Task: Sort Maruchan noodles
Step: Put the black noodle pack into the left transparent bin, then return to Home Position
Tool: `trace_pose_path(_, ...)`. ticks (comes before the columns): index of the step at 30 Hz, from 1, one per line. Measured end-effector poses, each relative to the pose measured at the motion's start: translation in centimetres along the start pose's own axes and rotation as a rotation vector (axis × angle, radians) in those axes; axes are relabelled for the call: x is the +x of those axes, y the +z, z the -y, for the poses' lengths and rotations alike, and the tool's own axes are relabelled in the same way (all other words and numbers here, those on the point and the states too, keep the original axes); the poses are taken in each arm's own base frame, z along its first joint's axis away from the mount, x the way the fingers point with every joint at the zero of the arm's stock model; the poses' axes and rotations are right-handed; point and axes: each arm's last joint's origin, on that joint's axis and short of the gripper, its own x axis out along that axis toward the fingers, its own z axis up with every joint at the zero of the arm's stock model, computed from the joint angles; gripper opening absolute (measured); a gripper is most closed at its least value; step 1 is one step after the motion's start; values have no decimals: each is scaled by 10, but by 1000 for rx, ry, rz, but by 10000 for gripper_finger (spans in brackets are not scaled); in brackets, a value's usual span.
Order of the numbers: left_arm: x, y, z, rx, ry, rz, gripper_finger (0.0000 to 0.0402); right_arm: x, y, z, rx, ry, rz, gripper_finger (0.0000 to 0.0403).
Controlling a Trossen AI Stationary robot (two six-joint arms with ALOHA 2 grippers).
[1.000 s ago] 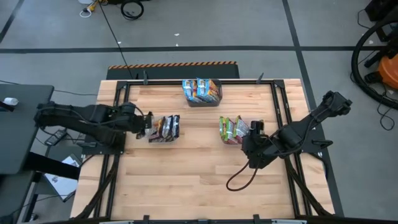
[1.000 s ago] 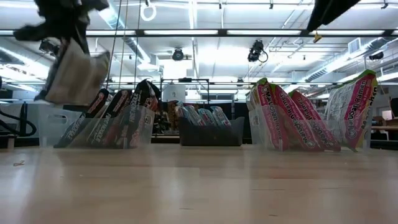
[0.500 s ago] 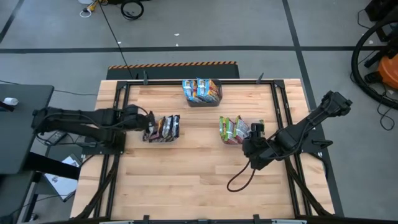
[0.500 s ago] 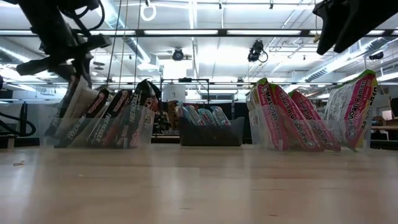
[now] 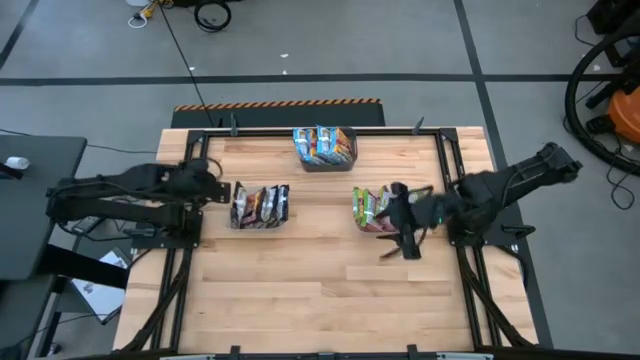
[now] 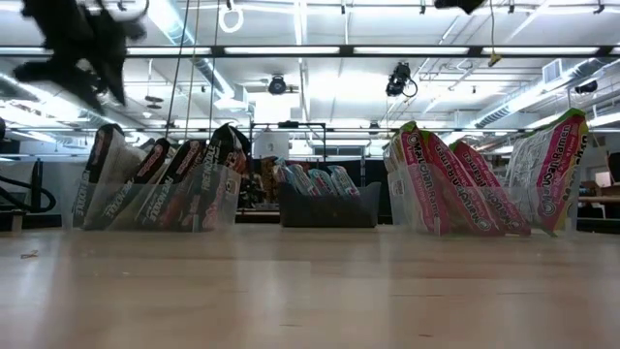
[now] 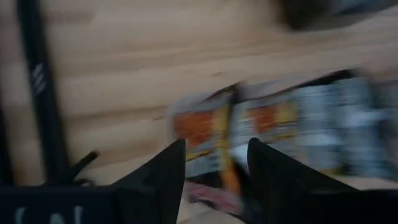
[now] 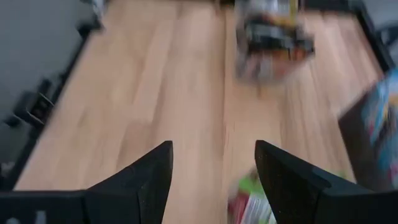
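- Nearest, right gripper (image 5: 400,222): fingers spread, empty, just beside the tub of green-label Maruchan noodles (image 5: 372,208).
- Left gripper (image 5: 222,192): fingers apart, nothing held, just left of the clear tub of dark-label Maruchan noodles (image 5: 261,205).
- Farthest: dark grey bin (image 5: 324,147) with blue-label packets, beyond both tubs.

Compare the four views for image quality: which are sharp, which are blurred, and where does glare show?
High view: sharp and evenly lit across the wooden table. Low view: tubs of noodle packets are clear, ceiling lights glare, and the left pincer is smeared. Left wrist view: heavy motion blur over the packets. Right wrist view: blurred too, with the open right pincer the clearest part.
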Motion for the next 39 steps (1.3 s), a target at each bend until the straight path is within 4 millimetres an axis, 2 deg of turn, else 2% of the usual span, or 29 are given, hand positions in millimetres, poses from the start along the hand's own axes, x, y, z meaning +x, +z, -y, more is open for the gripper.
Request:
trace_pose_path(4, -42, 20, 12, 87, -225, 117, 169, -2, 15, 25, -28, 66, 135, 212)
trace_pose_path(6, -54, 24, 17, 152, -332, 219, 159, -4, 24, 37, -16, 76, 223, 189)
trace_pose_path(11, -57, 19, 19, 262, -527, 400, 102, -21, 36, 58, 16, 112, 420, 91)
trace_pose_path(14, -55, 13, 14, 289, -685, 424, 44, -29, 27, 63, 27, 120, 513, 22)
trace_pose_path(15, -55, 11, 13, 299, -736, 444, 24, -31, 22, 65, 44, 116, 549, 12)
trace_pose_path(19, -58, 9, -1, 297, -869, 577, 10, -38, 6, 68, 153, 29, 686, 27)
trace_pose_path(24, -65, 13, -22, 217, -844, 668, 13, -38, -14, 75, 216, -233, 673, 40)
trace_pose_path(29, -67, 13, -28, 217, -852, 685, 23, -32, -22, 77, 229, -318, 670, 38)
trace_pose_path(34, -70, 11, -35, 405, -876, 725, 24, -24, -25, 80, 174, -389, 675, 40)
trace_pose_path(37, -70, 7, -51, 479, -943, 744, 24, -18, -37, 78, 159, -370, 694, 40)
trace_pose_path(39, -63, 1, -63, 490, -964, 766, 24, -11, -50, 75, 179, -340, 753, 39)
